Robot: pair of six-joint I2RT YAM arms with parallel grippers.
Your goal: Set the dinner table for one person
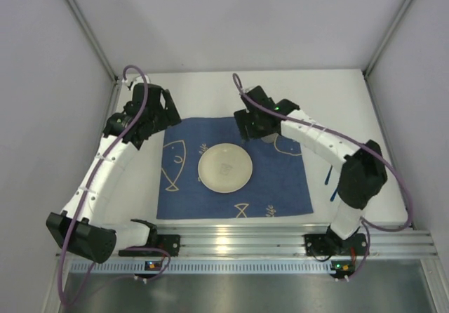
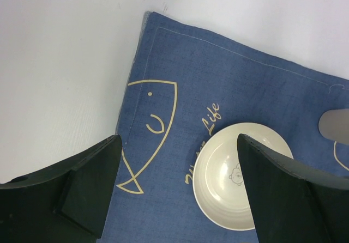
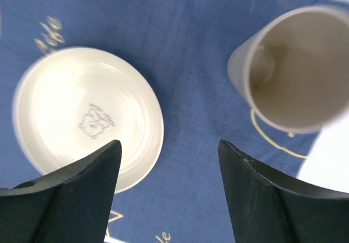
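Thin blue piece [image 1: 330,176] on worktop [image 1: 210,92] right of cloth [image 1: 280,187], long axis near-far, nearer right arm. Open, empty: right end effector [image 3: 169,145], left end effector [image 2: 179,138].

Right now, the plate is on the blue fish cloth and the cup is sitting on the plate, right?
Not quite. The plate is on the blue fish cloth, but the cup stands on the cloth beside the plate, apart from it. The right wrist view shows this.
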